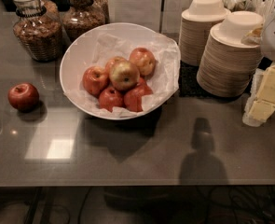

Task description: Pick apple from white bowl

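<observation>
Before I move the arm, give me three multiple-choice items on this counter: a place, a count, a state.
1. Where is the round yellow-green apple with red blush? A: atop the other apples in the wide white paper-lined bowl; B: on the counter; C: on a jar.
2. How many stacks of beige paper bowls? A: one; B: two; C: four.
3. The gripper is: A: shut on an apple; B: open over the bowl; C: open by the paper-bowl stacks.
Key: A, it crowns the pile; B, two stand right of the bowl; C, it hangs open at the right.
</observation>
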Robot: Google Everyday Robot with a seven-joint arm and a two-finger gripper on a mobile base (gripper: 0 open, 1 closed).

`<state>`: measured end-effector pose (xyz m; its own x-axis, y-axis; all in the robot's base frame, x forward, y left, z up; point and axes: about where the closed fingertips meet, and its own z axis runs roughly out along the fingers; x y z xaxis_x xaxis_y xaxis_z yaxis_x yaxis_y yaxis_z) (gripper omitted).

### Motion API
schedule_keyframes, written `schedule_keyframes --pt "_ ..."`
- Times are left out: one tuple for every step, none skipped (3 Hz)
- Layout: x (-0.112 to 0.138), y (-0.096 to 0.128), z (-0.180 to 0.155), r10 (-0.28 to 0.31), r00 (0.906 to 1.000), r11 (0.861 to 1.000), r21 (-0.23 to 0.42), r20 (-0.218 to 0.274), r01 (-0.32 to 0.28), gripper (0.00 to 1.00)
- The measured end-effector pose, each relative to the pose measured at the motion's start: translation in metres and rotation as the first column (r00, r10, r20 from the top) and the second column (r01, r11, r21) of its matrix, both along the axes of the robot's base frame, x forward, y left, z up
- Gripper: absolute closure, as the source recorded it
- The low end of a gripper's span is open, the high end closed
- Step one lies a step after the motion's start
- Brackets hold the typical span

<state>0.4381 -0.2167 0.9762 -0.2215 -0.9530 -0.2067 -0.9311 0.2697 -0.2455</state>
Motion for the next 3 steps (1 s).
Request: schedule_keyframes --pt "0.0 0.0 0.0 0.0 1.0 1.0 0.0 0.001 0.0 0.0" --pt "0.002 0.008 0.003 0.015 0.9997 1.0 -0.008 0.021 -0.014 0.0" --pt "0.007 0.047 0.004 0.101 0.9938 0.995 0.001 0.047 -0.101 0.0"
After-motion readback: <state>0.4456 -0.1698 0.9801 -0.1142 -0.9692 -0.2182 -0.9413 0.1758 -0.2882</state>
